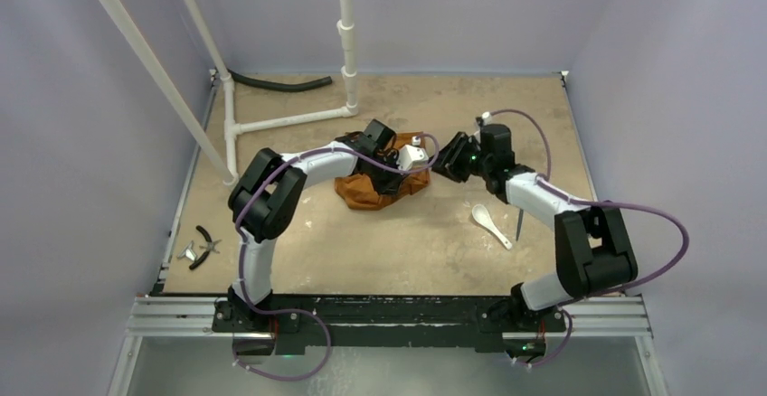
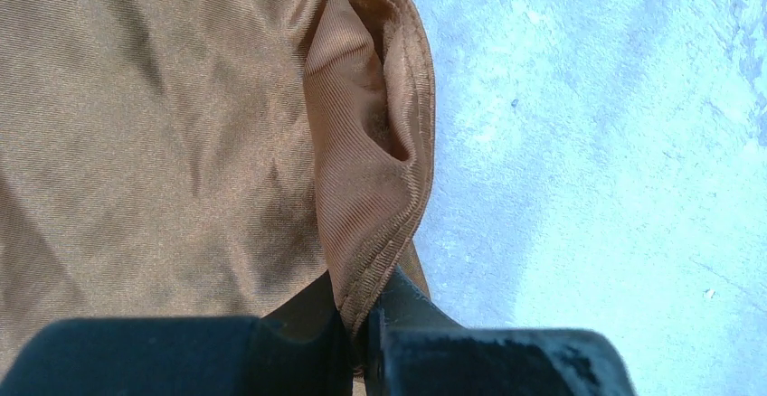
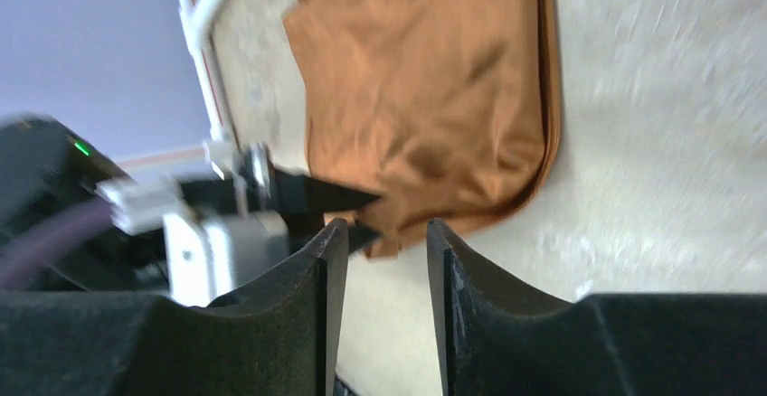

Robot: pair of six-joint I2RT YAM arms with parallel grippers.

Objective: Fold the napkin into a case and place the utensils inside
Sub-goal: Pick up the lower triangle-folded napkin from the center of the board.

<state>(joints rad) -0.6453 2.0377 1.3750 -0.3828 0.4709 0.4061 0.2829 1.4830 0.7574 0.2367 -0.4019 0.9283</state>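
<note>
The rust-orange napkin (image 1: 371,193) lies bunched and creased at the table's middle, not shaped as a case. My left gripper (image 1: 409,174) is over its right side, shut on a folded hemmed edge of the napkin (image 2: 362,224); the fingers (image 2: 307,319) pinch the cloth between them. My right gripper (image 1: 445,165) is open and empty just right of the napkin, its fingertips (image 3: 335,238) a short way from the napkin's corner (image 3: 425,98) and the left gripper (image 3: 307,199). The white spoon (image 1: 491,225) and the thin grey-blue utensil (image 1: 519,224) lie on the table right of the napkin.
Small black pliers (image 1: 208,245) and a small metal piece (image 1: 188,253) lie at the left edge. A white pipe frame (image 1: 271,123) and a black hose (image 1: 276,84) stand at the back left. Purple walls close in the table.
</note>
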